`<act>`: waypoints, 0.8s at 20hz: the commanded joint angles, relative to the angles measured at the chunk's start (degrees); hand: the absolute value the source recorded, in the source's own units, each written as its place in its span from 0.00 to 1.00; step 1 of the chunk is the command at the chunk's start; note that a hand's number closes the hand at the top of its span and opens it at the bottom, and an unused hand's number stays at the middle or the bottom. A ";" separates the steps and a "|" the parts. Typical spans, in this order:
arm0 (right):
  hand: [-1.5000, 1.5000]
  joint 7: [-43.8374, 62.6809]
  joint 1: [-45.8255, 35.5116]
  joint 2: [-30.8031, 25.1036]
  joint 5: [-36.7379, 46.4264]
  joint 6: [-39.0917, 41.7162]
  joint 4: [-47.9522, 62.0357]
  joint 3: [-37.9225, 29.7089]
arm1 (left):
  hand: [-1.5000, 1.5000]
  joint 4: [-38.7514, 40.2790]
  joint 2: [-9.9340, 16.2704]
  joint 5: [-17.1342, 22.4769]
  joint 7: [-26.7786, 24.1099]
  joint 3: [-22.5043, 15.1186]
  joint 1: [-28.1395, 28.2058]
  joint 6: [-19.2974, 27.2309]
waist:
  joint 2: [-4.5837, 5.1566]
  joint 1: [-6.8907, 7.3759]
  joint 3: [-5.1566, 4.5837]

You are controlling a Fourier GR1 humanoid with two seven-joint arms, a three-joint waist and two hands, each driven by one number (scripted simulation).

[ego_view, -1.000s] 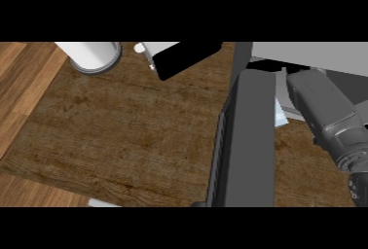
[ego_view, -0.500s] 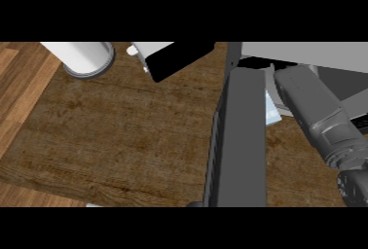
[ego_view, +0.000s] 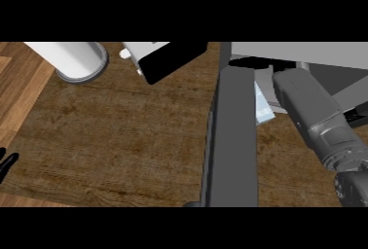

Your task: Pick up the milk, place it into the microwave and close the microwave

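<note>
The milk (ego_view: pixel 263 106) shows as a pale blue-white carton, wedged in view between the open microwave door (ego_view: pixel 231 146) and my right forearm (ego_view: pixel 316 121). The door is a dark grey slab seen edge-on, running down the middle. The microwave's grey body (ego_view: pixel 302 51) fills the upper right. My right forearm reaches up past the door into the opening. A black shape at the forearm's end, my right hand (ego_view: pixel 250 62), is mostly hidden in shadow. Only the fingertips of my left hand (ego_view: pixel 6 164) show, at the left edge, straight and holding nothing.
A white cylinder (ego_view: pixel 74 59) stands at the back left of the brown wooden counter (ego_view: pixel 115 136). Beside it sits a white-and-black object (ego_view: pixel 167 59). Lighter wood floor (ego_view: pixel 18 92) shows along the left.
Everything has slid left in view. My right forearm still reaches up toward the microwave's opening, next to the milk. My left hand's fingertips have appeared at the left edge.
</note>
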 commanded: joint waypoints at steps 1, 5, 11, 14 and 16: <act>0.00 -2.29 2.03 -1.54 -0.91 3.14 -0.60 -0.90 | 0.00 0.44 -2.28 -2.91 -1.71 -1.25 0.17 -0.77 | -1.36 -1.77 -0.17; 0.00 -3.98 3.84 -1.34 -1.52 5.61 -0.94 -1.44 | 0.00 0.24 -4.60 -5.58 -2.99 -4.64 1.18 -3.22 | -2.10 -3.12 -0.19; 0.00 -8.46 7.75 -1.08 -4.81 19.23 -0.75 -4.02 | 0.00 2.11 -5.66 -7.57 -4.02 -9.15 3.47 -8.81 | -2.63 -4.19 -0.18; 0.00 -11.89 11.08 -1.49 -5.75 26.94 -0.61 -4.57 | 0.00 3.80 -5.78 -9.49 -2.69 -12.35 1.73 -9.72 | -2.55 -5.27 -0.12; 0.00 -11.14 11.07 -0.44 -7.95 30.44 -0.87 -6.29 | 0.00 7.00 -5.46 -11.31 -4.26 -12.42 1.40 -12.24 | -3.39 -6.43 -0.26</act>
